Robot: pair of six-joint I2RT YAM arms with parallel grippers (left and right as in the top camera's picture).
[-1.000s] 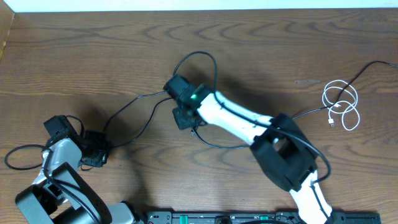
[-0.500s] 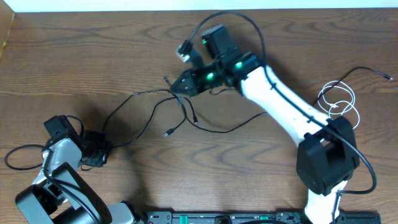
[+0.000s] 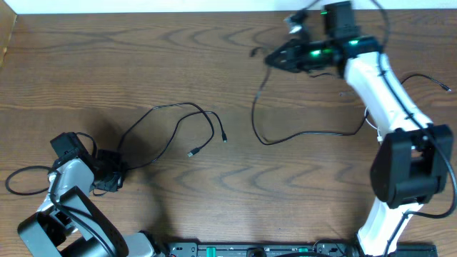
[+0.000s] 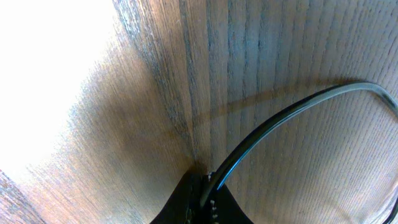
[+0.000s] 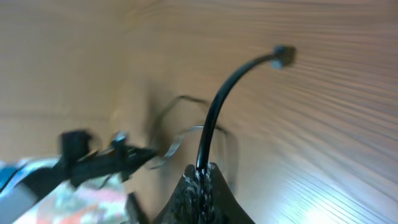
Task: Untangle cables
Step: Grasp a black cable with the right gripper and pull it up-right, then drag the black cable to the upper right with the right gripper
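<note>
My left gripper point(image 3: 118, 171) rests low at the near left, shut on one black cable point(image 3: 166, 108). That cable loops over the table, and its plug ends lie near the middle point(image 3: 224, 139). In the left wrist view the jaws point(image 4: 205, 186) pinch this cable point(image 4: 292, 112) against the wood. My right gripper point(image 3: 273, 59) is raised at the far right, shut on a second black cable point(image 3: 285, 137) that hangs down and trails right. In the right wrist view its plug tip point(image 5: 283, 56) sticks up past the shut gripper point(image 5: 202, 171). The white cable is hidden behind my right arm.
A thin black lead with a plug point(image 3: 447, 88) lies at the right edge. A thicker black cord point(image 3: 21, 175) loops beside the left arm's base. The table's far edge point(image 3: 143, 13) meets a white surface. The right arm point(image 3: 400, 114) spans the right side.
My right arm has swung up and to the right, carrying its black cable away from the other one; the two now lie apart. The left arm has not moved.
</note>
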